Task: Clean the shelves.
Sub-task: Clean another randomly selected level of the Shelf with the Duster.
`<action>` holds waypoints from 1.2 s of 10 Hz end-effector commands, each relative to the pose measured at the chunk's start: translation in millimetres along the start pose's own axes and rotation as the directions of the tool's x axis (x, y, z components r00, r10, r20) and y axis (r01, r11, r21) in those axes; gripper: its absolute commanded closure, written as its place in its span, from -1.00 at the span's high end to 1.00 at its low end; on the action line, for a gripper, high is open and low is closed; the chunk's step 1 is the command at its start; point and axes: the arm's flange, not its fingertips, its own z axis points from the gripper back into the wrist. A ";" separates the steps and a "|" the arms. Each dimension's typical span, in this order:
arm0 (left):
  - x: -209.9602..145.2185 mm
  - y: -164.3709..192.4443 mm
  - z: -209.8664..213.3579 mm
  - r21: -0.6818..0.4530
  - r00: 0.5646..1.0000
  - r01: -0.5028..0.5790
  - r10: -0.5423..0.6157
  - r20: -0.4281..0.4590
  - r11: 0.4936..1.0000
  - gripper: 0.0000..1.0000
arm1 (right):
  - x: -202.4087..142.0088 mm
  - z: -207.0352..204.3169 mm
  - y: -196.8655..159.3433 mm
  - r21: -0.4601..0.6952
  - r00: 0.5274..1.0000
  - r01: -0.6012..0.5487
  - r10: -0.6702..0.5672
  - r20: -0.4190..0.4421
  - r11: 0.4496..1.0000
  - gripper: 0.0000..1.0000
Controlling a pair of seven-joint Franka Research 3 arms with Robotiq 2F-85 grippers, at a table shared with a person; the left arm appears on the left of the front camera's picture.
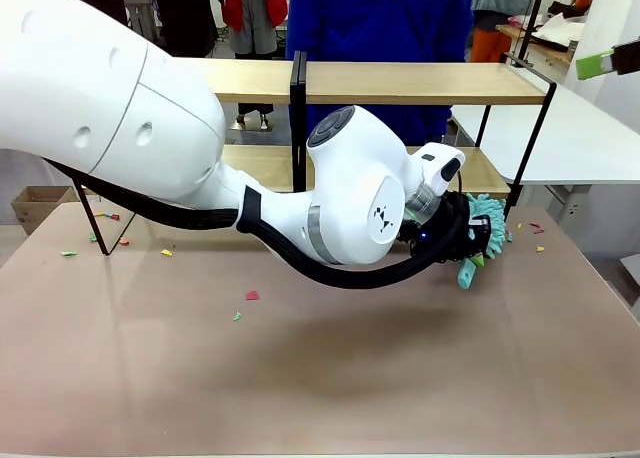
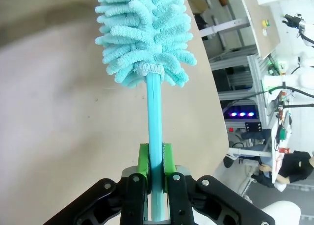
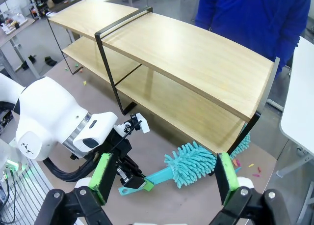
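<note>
Left hand [image 2: 156, 185] clamped tight on the teal handle of a fluffy teal duster [image 2: 144, 33], green pads squeezing the stick in the lower centre of the left wrist view; in the front view the duster head [image 1: 487, 233] sits centre right, by the right end of the shelves' lower board. Right hand [image 3: 162, 183] spread wide open, holding nothing, looking down on the scene from above. The shelves [image 1: 420, 81] run across the upper half of the front view, two light-wood boards in a thin black frame with a centre post. Risk, as I judge it: the duster head or the wrist could snag the black end frame and shove the light rack; a thin handle may also twist in the pads under side load. Brownish table [image 1: 300, 378] carries scattered coloured paper bits [image 1: 252, 296]. A person in a blue top [image 1: 385, 18] stands behind the shelves; white tables to the right.
</note>
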 end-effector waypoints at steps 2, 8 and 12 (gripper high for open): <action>-19.2 10.1 38.6 0.049 1.000 0.027 -0.026 -0.015 0.998 -0.74 | -0.9 -1.1 -0.2 0.006 1.000 -0.005 0.005 0.002 1.000 1.00; -145.9 54.9 208.0 0.027 0.980 0.146 -0.141 -0.142 0.989 -0.74 | -0.9 -1.1 -0.2 0.006 1.000 -0.005 0.005 0.002 1.000 1.00; -183.2 118.3 322.6 0.161 0.992 0.028 -0.047 0.117 0.987 -0.74 | -0.9 -1.1 -0.2 0.006 1.000 -0.005 0.005 0.002 1.000 1.00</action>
